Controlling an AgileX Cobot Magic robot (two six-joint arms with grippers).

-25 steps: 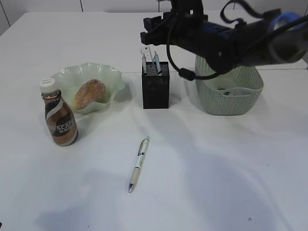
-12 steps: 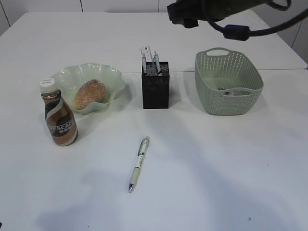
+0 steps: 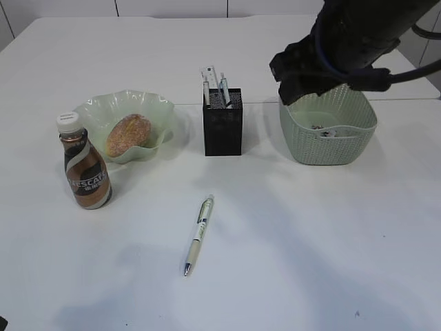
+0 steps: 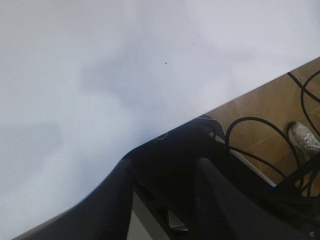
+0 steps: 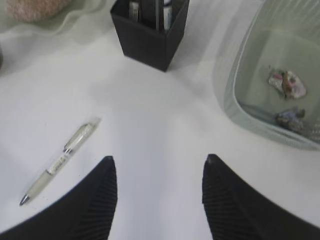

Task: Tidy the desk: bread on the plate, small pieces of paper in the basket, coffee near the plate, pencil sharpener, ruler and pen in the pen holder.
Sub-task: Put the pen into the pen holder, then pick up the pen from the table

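The bread (image 3: pixel 128 134) lies in the pale green plate (image 3: pixel 157 109), and the coffee (image 3: pixel 85 165) stands just left of it. Behind the pen, the black pen holder (image 3: pixel 222 127) holds the clear ruler (image 3: pixel 209 76). I cannot make out the pencil sharpener. The pen (image 3: pixel 198 234) lies loose on the desk (image 3: pixel 310 227). Small pieces of paper (image 5: pixel 286 82) lie in the basket (image 3: pixel 327 134). My right gripper (image 5: pixel 159 158) hangs open and empty above bare desk, between the pen (image 5: pixel 60 162) and the basket (image 5: pixel 235 95). My left gripper (image 4: pixel 162 167) is open over the desk's edge.
The right arm (image 3: pixel 351 34) looms over the back left of the basket and hides part of its rim. In the left wrist view, cables (image 4: pixel 260 135) lie on the brown floor beyond the desk's edge.
The right arm has swung from above the pen holder, up past the frame's top, then down and right over the basket. Nothing on the desk has moved.
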